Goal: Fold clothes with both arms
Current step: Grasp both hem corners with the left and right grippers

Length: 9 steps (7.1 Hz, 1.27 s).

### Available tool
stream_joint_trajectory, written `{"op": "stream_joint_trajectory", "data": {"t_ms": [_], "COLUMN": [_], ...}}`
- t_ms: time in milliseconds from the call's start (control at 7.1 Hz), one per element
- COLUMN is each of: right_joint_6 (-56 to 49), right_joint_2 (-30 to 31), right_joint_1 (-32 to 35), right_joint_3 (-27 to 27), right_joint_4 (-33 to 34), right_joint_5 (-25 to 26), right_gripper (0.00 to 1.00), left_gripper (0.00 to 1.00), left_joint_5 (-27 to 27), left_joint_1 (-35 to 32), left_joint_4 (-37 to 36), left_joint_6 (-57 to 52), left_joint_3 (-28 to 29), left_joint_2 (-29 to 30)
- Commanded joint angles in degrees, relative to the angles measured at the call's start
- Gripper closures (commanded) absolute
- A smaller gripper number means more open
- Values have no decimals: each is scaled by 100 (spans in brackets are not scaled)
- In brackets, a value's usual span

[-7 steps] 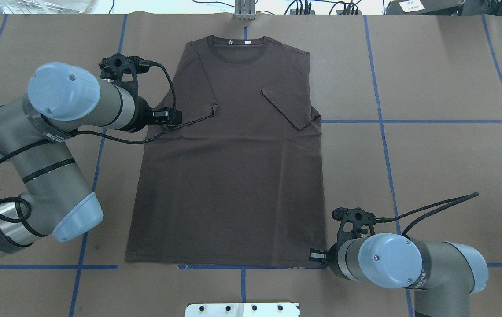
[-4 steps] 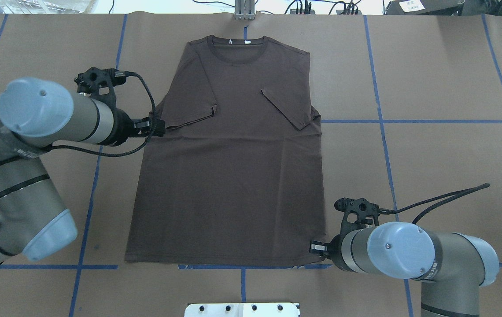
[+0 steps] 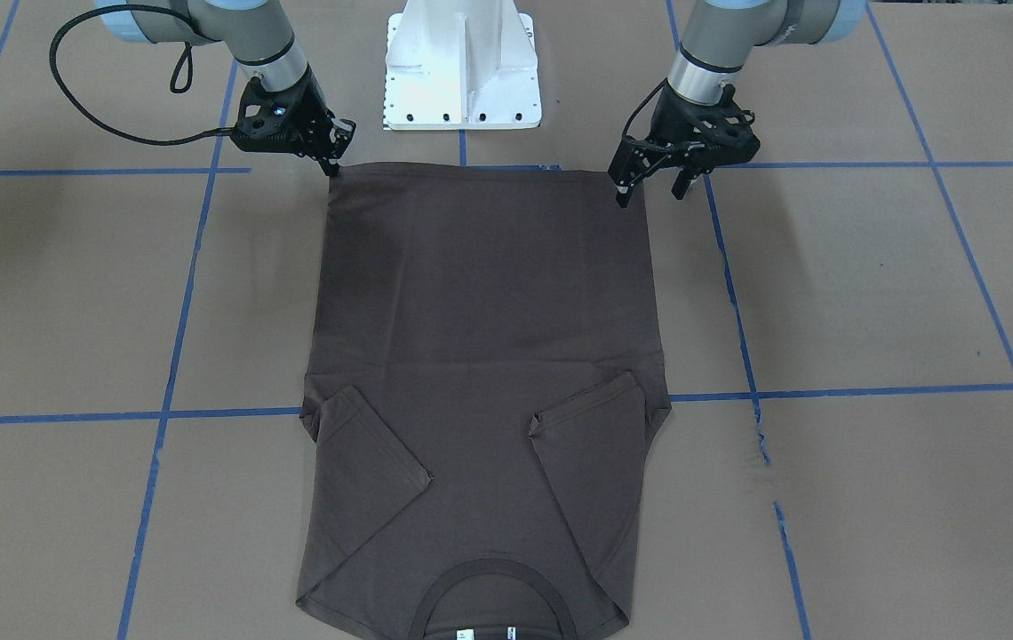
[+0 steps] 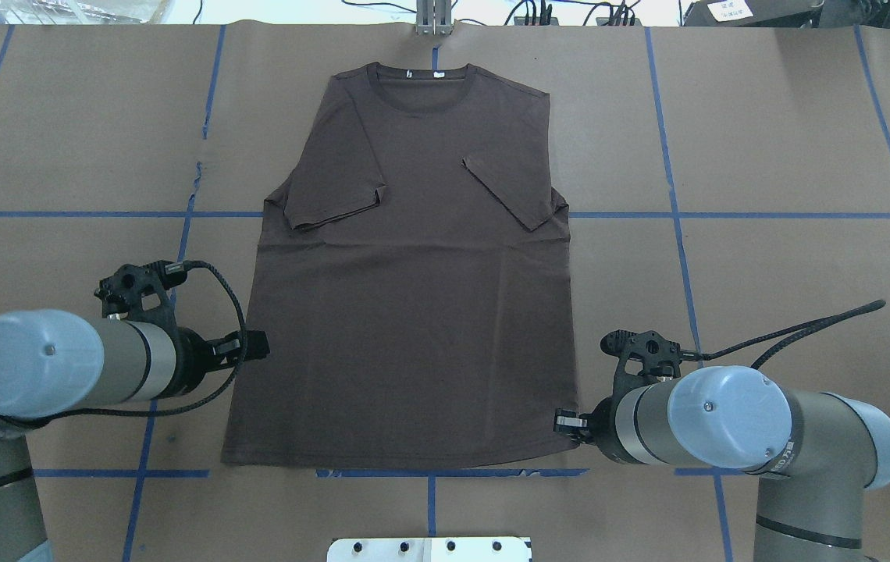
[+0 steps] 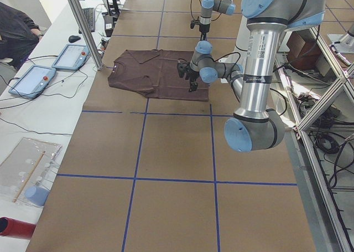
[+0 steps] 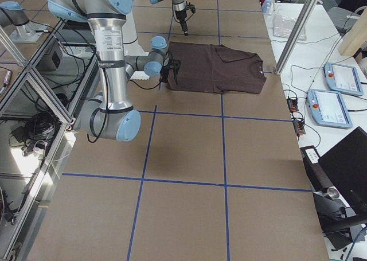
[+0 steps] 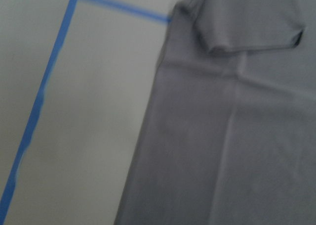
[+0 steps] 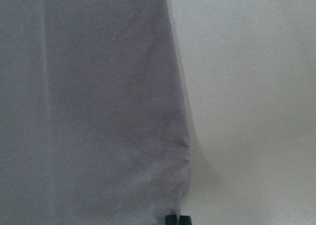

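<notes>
Brown shirt (image 4: 414, 312) lies flat on the paper-covered table (image 4: 765, 297). Both sleeves are folded in over the chest. The hem is the end nearest both sets of fingers and the collar is the end farthest from them.

Your right gripper (image 3: 332, 165) has its fingers pressed together on the hem corner on its side, pinching the cloth. In the right wrist view the fingertips (image 8: 171, 219) sit at the bottom edge, almost touching each other. The shirt's side edge runs straight away from them, with a slight pucker just past the tips and a shadow under the edge.

Your left gripper (image 3: 649, 188) has its fingers spread and holds nothing. In the front view one finger (image 3: 620, 191) is over the other hem corner, and the second is outboard of it over bare table. The tips don't touch the cloth. The left wrist view is blurred and shows no fingers. In it the shirt's side edge and one folded sleeve lie ahead, with a blue tape line (image 7: 34, 111) on the outboard side.

The width of the hem spans the gap between the two grippers.
</notes>
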State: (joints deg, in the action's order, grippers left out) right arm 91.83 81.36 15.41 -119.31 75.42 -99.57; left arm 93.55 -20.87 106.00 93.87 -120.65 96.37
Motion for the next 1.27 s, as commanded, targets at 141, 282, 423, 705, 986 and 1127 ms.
{"op": "stream_joint_trajectory", "data": {"t_ms": [141, 282, 423, 705, 986, 1127], "right_joint_6": [-25, -25, -25, -34, -34, -34], "right_joint_2": [-15, -23, -23, -23, -24, -23], "right_joint_1": [41, 50, 67, 103, 207, 234], "right_joint_3": [-84, -84, -84, -92, -92, -101], "right_joint_4": [-1, -1, -1, -1, -1, -1], "right_joint_5": [-53, -71, -88, -97, -228, -247], "right_gripper": [100, 100, 100, 100, 100, 100], "left_gripper": [6, 7, 7, 9, 9, 10], "left_joint_5": [-557, -557, -592, -592, -583, -583], "left_joint_1": [786, 821, 865, 979, 1041, 1068], "left_joint_4": [-18, -53, -62, -80, -80, -80], "left_joint_6": [650, 650, 659, 668, 668, 676], "left_joint_3": [181, 199, 200, 226, 331, 366], "left_joint_2": [-110, -119, -241, -277, -268, -259]}}
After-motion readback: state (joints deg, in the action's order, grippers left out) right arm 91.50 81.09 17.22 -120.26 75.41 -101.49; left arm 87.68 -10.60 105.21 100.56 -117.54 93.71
